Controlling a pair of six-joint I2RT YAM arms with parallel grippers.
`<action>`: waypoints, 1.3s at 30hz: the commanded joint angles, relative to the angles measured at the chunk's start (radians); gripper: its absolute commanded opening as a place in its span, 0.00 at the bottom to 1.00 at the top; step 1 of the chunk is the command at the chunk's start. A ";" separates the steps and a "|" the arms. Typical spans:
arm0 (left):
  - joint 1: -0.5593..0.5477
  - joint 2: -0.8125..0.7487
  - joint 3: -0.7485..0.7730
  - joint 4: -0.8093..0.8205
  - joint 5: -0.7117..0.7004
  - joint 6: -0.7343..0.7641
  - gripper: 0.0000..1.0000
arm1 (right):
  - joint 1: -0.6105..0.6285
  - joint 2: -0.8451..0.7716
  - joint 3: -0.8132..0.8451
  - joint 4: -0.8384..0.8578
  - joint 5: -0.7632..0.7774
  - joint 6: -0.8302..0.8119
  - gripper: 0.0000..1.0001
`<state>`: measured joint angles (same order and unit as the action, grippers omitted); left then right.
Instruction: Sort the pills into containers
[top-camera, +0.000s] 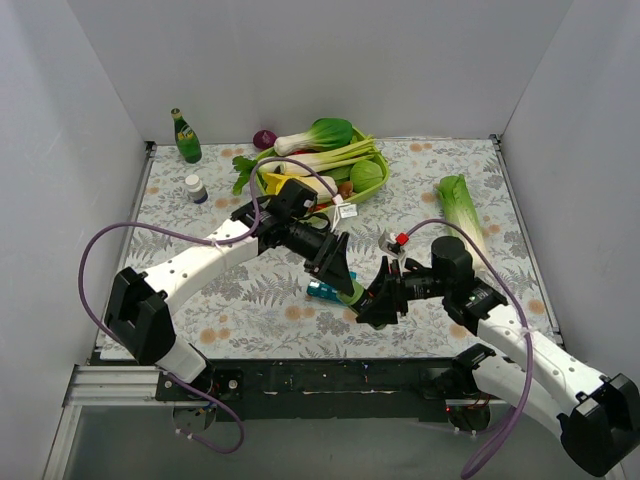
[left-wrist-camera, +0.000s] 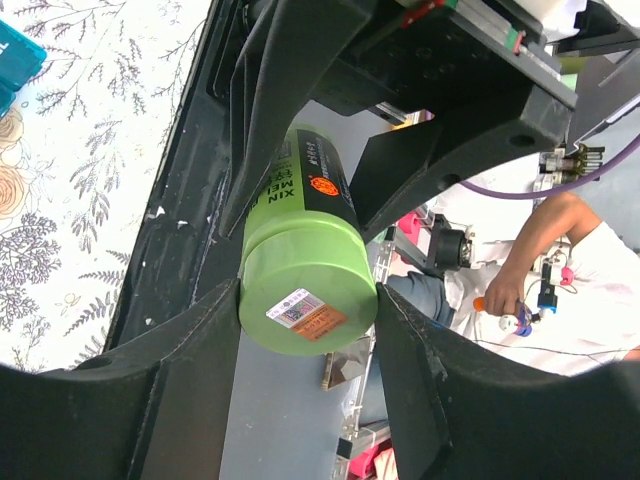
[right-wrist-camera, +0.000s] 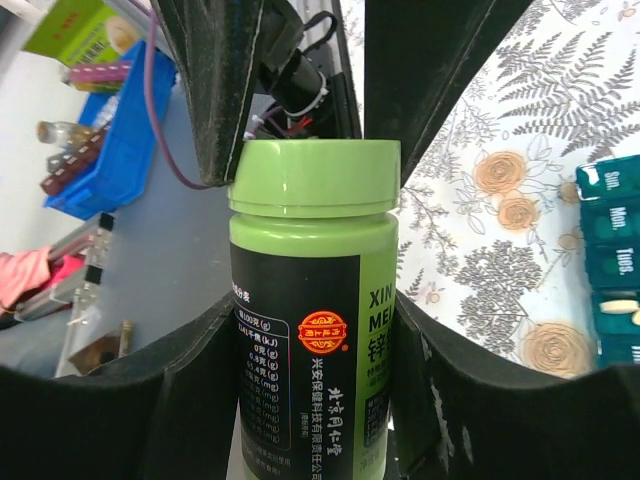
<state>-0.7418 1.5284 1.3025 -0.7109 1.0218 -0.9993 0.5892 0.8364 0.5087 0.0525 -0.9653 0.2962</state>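
Even, diffuse overhead light fills the top view, casting only faint, soft-edged shadows on the patterned tablecloth (top-camera: 420, 190) beneath the left gripper (top-camera: 345, 285) and right gripper (top-camera: 378, 303). In both wrist views the green bottle (right-wrist-camera: 310, 330) between the fingers is sharp, its print legible and its cap carrying a mild sheen. Each gripper's own fingers (right-wrist-camera: 100, 420), nearest the lens, appear dark, nearly featureless and bowed by wide-angle distortion, and the room beyond the fingertips looks softer, with pale washed-out patches.
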 joint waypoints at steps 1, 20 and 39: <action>-0.038 -0.013 0.001 -0.015 0.066 0.025 0.44 | -0.046 -0.033 -0.012 0.351 -0.044 0.205 0.01; 0.064 -0.295 -0.077 0.258 -0.158 -0.254 0.98 | -0.109 -0.129 0.007 0.189 -0.027 -0.008 0.01; 0.094 -0.455 -0.184 0.465 -0.526 -0.666 0.94 | -0.121 -0.244 0.194 -0.244 0.376 -0.841 0.01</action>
<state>-0.6483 1.0546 1.1187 -0.3161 0.5526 -1.5085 0.4717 0.6201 0.6453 -0.1841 -0.7395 -0.3744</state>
